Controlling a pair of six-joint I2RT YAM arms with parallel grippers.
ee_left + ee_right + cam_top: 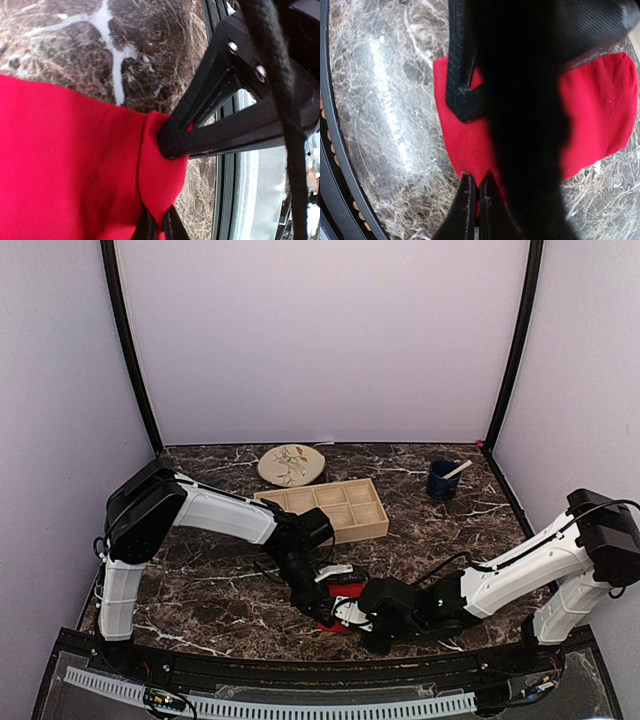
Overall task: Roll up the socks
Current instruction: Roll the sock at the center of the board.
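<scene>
Red socks [65, 165] lie bunched on the dark marble table [200, 590], on the near side of the wooden tray [335, 508] and well apart from it, towards the arm bases. Both arms reach down over the fabric and meet there. The left fingers [150, 231] are slightly open, with a pinch of red cloth caught between them at the edge of a fold. The right fingers [469, 205] are closed, nipping the rim of the fabric where it meets the marble. From the left wrist, the right fingers come in from the side and their tip presses into the same fold, just beside the left pair's pinch. From the right wrist, a blurred black cable close to the lens crosses in front and hides the middle of the cloth, with red showing on both sides of it. From above, the two wrists cover most of the fabric and only small red patches show, so I cannot tell whether two socks are stacked or one is folded. Beyond the tray, on its far left, sits a pale round plate [291, 465] with a leaf pattern. To the tray's right stands a dark blue cup [441, 481] with a light stick leaning in it. The tray itself is divided into compartments.
</scene>
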